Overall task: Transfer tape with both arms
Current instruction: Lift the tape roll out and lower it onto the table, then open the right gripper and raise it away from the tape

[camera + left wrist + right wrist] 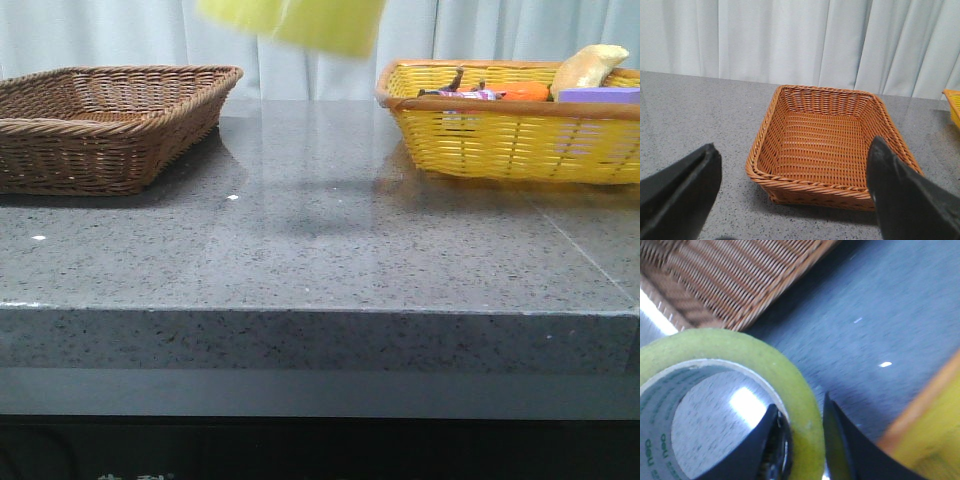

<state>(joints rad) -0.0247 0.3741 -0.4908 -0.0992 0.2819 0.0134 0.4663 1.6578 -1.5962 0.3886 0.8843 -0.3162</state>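
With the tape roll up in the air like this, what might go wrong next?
1. The right gripper pinches only one wall of the translucent yellow tape roll, one finger inside the white core, so the roll may swing or slip.
2. The open left gripper faces the brown wicker basket, so the handover needs realignment.
3. The blurred tape suggests fast motion.

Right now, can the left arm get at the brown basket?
Probably yes. The left hand is open and faces straight at the brown basket, nothing between them. The tape is held in the right hand.
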